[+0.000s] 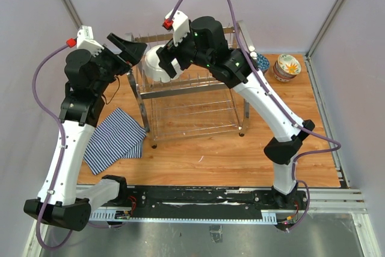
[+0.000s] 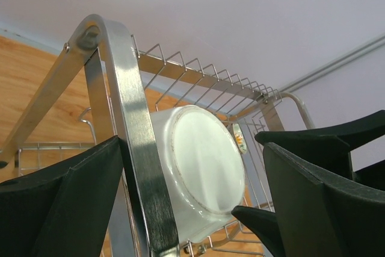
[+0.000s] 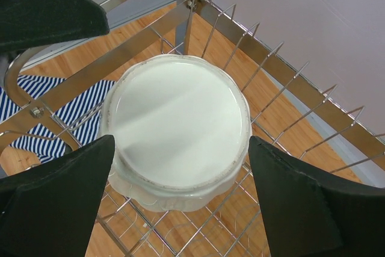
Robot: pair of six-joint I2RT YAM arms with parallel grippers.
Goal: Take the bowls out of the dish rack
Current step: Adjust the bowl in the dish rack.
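The chrome dish rack (image 1: 192,97) stands mid-table. A large white scalloped bowl (image 1: 153,64) lies upside down on the left end of its top tier. In the right wrist view the bowl (image 3: 180,127) shows its flat base. My right gripper (image 3: 180,170) is open, with one finger (image 3: 60,185) on each side of the bowl, apart from it. My right gripper (image 1: 165,58) hangs over the bowl. My left gripper (image 1: 127,49) is open at the rack's left end. The rack's loop handle (image 2: 129,142) stands between its fingers (image 2: 60,203), with the bowl (image 2: 201,164) behind it.
A floral bowl (image 1: 289,64) and a blue patterned bowl (image 1: 263,62) sit on the table right of the rack. A blue-white striped cloth (image 1: 117,136) lies left of the rack. Purple walls close in the table at the back and sides.
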